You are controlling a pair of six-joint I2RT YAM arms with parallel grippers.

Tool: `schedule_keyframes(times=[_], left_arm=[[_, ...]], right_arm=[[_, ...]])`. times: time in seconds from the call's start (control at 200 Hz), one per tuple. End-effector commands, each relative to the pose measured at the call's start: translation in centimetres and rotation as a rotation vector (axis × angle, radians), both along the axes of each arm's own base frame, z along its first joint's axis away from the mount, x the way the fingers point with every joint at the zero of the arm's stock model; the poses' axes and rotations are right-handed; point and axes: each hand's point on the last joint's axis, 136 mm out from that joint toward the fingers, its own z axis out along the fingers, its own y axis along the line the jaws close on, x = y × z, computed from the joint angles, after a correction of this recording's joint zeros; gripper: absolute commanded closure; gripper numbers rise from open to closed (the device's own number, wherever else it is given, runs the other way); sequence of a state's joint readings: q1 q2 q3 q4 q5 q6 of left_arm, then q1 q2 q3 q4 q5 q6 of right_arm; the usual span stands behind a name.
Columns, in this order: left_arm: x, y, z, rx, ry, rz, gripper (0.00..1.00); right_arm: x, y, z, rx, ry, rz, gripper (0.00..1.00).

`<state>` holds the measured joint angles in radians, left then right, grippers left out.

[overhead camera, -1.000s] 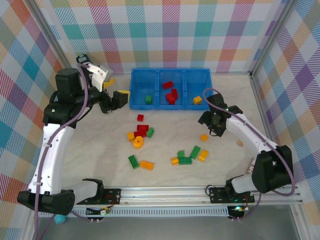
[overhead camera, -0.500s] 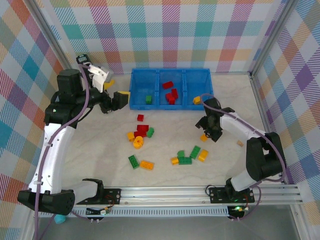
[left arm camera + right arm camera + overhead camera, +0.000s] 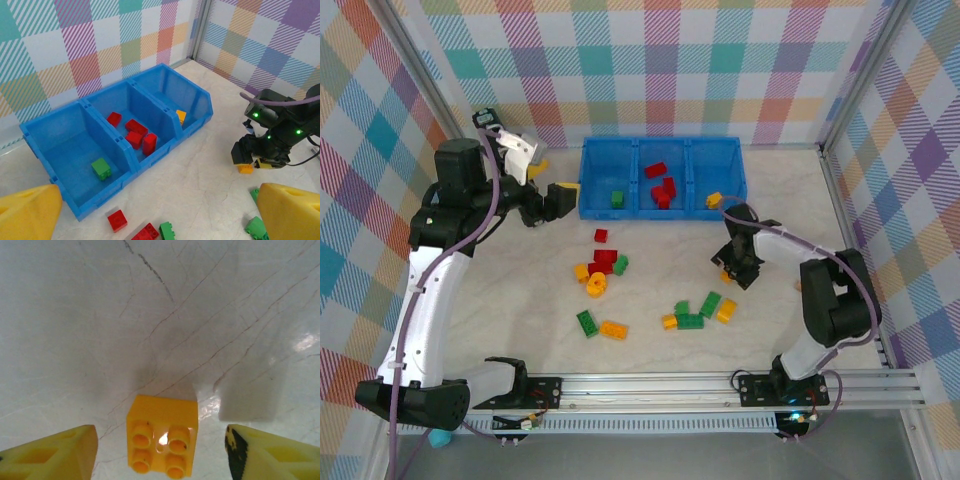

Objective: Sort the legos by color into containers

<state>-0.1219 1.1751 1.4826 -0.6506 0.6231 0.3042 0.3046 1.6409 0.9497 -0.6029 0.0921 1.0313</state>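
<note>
At twelve o'clock we count one tray [image 3: 660,142] with three compartments, holding one green brick [image 3: 616,199], four red bricks [image 3: 135,126] and one orange brick [image 3: 714,200]. Loose on the table [image 3: 520,290] we count five green bricks [image 3: 586,323], six yellow-orange bricks [image 3: 614,329] and two or three red ones [image 3: 601,236].

The top camera overlooks the blue tray [image 3: 715,170] from above; left wrist shares it obliquely; right wrist looks down closely on an orange brick [image 3: 162,440].
</note>
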Motion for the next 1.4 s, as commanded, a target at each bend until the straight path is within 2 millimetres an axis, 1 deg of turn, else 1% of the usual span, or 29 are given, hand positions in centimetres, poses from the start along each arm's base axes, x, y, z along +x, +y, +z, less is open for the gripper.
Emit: schedule_keyframes(times=[0.0,0.08,0.125,0.19,0.35,0.47,0.53,0.58,0.63,0.74,0.795,0.895,0.965,1.105,1.155,1.265,1.395], left_arm=[[-0.1,-0.1,0.5,0.007,-0.033,-0.007,0.0],[0.0,-0.1,0.5,0.009,-0.031,-0.005,0.0],[0.0,-0.1,0.4,0.009,-0.028,-0.005,0.0],[0.1,-0.1,0.4,0.011,-0.029,-0.004,0.0],[-0.1,-0.2,0.4,0.008,-0.031,-0.011,0.0],[-0.4,0.1,0.7,0.015,-0.046,0.0,0.0],[-0.5,0.2,0.8,0.021,-0.05,0.004,0.0],[-0.4,0.3,0.8,0.025,-0.049,0.01,0.0],[-0.3,0.3,0.7,0.027,-0.047,0.009,0.0],[-0.1,0.2,0.5,0.027,-0.039,0.008,0.0],[-0.2,0.3,0.5,0.027,-0.041,0.008,0.0],[-0.1,0.4,0.4,0.035,-0.04,0.016,0.0],[0.0,0.5,0.4,0.036,-0.041,0.02,0.0],[-0.2,0.3,0.7,0.031,-0.041,0.008,0.0],[-0.3,0.3,0.6,0.036,-0.037,0.006,0.0],[-0.4,0.1,0.3,0.046,-0.031,-0.018,0.0],[-0.1,0.1,-0.2,0.059,-0.015,-0.02,0.0]], right_arm=[[0.2,-0.4,-0.4,-0.007,0.009,0.004,0.36],[0.2,-0.3,-0.8,-0.003,0.016,0.017,0.39],[0.2,-0.2,-1.1,0.0,0.02,0.026,0.42],[0.0,-0.2,-1.5,-0.001,0.034,0.038,0.49],[0.0,0.2,-3.1,-0.006,0.079,0.107,0.58],[0.9,0.1,-2.8,-0.046,0.074,0.163,0.63],[1.8,0.0,-1.6,-0.086,0.051,0.202,0.66],[3.0,-0.1,0.0,-0.123,0.003,0.248,0.67],[4.7,-0.3,2.2,-0.169,-0.062,0.301,0.68],[9.3,-0.6,8.0,-0.296,-0.23,0.43,0.68],[11.5,-0.9,10.4,-0.371,-0.294,0.482,0.68],[15.6,-0.4,13.1,-0.457,-0.396,0.556,0.68],[18.5,0.2,14.3,-0.493,-0.458,0.585,0.68],[23.2,1.3,14.8,-0.528,-0.506,0.58,0.67],[24.3,1.6,14.8,-0.532,-0.517,0.577,0.67],[27.0,2.0,13.0,-0.556,-0.492,0.579,0.66],[28.8,1.8,10.7,-0.575,-0.432,0.577,0.65]])
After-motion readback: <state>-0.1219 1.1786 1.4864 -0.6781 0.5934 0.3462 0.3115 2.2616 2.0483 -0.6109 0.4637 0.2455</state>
